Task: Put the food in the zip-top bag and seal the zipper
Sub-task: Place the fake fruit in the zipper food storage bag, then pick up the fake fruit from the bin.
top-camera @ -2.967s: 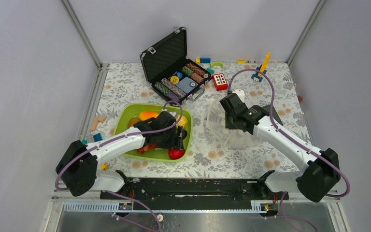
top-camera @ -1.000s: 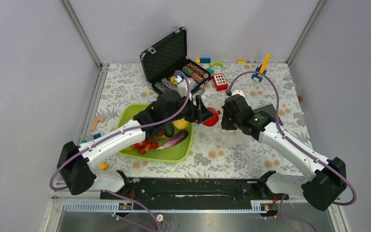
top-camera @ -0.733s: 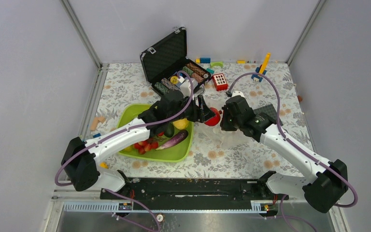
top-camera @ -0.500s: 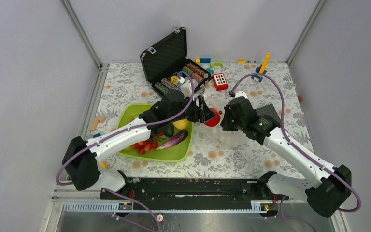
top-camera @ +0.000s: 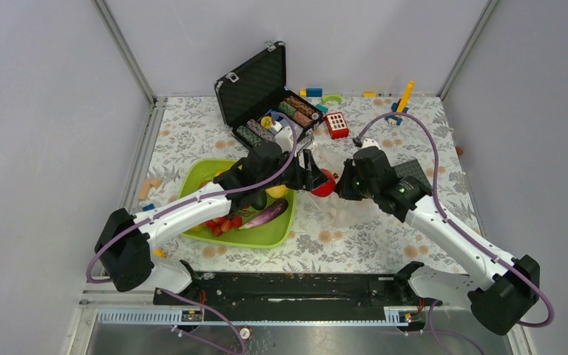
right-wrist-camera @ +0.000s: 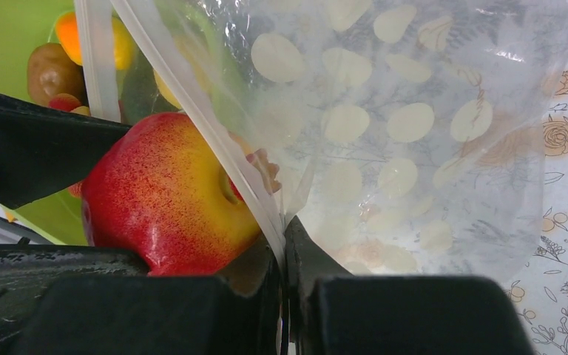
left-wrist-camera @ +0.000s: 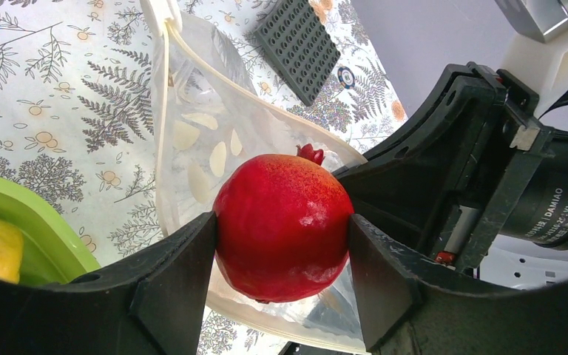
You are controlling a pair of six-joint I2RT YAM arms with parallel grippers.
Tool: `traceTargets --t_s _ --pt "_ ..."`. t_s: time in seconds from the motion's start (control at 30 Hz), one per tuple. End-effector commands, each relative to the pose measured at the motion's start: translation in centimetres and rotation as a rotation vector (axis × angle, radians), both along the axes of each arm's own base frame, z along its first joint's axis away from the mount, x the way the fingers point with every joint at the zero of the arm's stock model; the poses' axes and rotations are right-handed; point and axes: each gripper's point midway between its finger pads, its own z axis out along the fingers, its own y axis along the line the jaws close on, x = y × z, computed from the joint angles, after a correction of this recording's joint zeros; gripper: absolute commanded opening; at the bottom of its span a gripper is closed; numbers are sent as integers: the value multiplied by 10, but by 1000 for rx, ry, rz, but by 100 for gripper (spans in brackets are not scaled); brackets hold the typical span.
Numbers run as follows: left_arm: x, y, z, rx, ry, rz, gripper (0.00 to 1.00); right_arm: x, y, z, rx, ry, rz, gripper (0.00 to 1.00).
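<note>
The zip-top bag (right-wrist-camera: 399,148) is pinched by the right hand (right-wrist-camera: 285,255) at its zipper (right-wrist-camera: 192,103) edge. The left hand (left-wrist-camera: 281,259) clamps the red pomegranate (left-wrist-camera: 281,214) just at the mouth. To my eye, it next needs pushing inside, then releasing.

Plain pale grey walls (top-camera: 37,111) enclose the space on three sides, met at the back corners by slanting aluminium posts (top-camera: 123,48), around a table (top-camera: 192,126) under even light, covered by a white cloth (top-camera: 384,244) printed with grey leaves and orange flowers, with a black rail (top-camera: 296,285) along its near edge.
</note>
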Motion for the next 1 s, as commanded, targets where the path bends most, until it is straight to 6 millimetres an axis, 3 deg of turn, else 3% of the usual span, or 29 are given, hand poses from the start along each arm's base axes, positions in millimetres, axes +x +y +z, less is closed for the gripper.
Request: traceTargets --t_s 0.0,0.1,0.43,0.6,0.77,0.97 --pt "6 -4 28 -64 -56 15 76 3 3 15 50 -37 -5 7" --pt "5 -2 31 -66 -60 16 98 4 1 16 43 -47 -10 7" --pt "-8 9 55 -97 -105 -6 99 10 -20 20 -39 -99 -65 7" --pt "-18 24 67 -110 -147 -2 99 12 -29 26 -96 -113 -73 7" --pt "-8 72 45 47 -131 195 99 16 -42 30 -177 -138 -91 7" --pt "-5 136 -8 271 -14 402 99 20 -50 26 -226 -147 -108 7"
